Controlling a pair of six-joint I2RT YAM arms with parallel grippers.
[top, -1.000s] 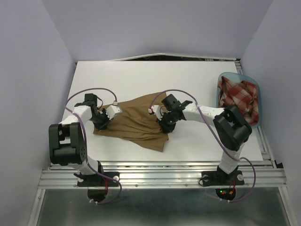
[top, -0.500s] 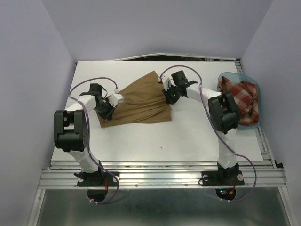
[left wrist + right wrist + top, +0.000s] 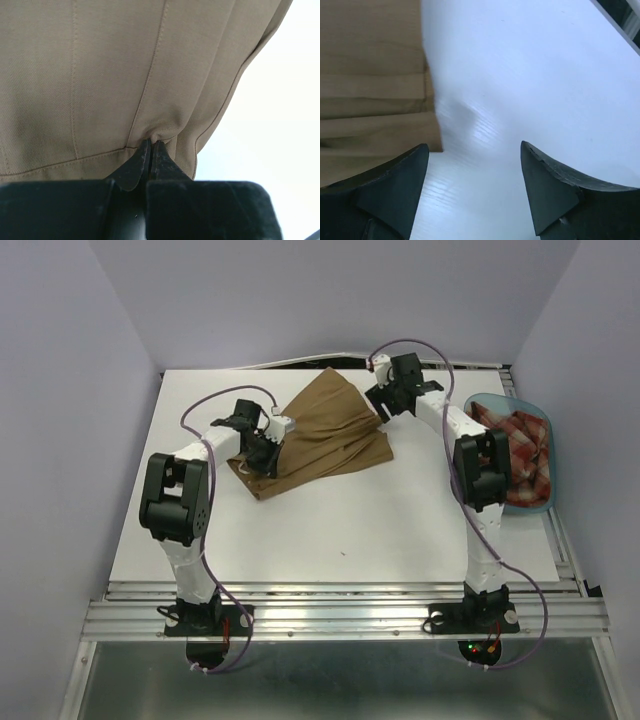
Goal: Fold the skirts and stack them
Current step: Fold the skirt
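Note:
The tan-brown skirt (image 3: 320, 435) lies folded over on the white table at the back middle. My left gripper (image 3: 262, 453) is shut on a pinch of its edge; in the left wrist view the tan cloth (image 3: 100, 75) bunches at my closed fingertips (image 3: 142, 157). My right gripper (image 3: 385, 412) is open and empty just past the skirt's right corner; the right wrist view shows the skirt's corner (image 3: 375, 100) beside my left finger (image 3: 385, 185) and bare table between the fingers. The red-and-cream plaid skirt (image 3: 515, 455) lies crumpled in the blue tub.
The translucent blue tub (image 3: 485, 402) sits at the table's right edge. The table's back edge and a dark gap run behind the right gripper (image 3: 620, 15). Purple walls close in on the left, the back and the right.
Both arms have swept away from the near edge, dragging the whole tan skirt toward the back. The right gripper has let go of the cloth and opened; the left still holds.

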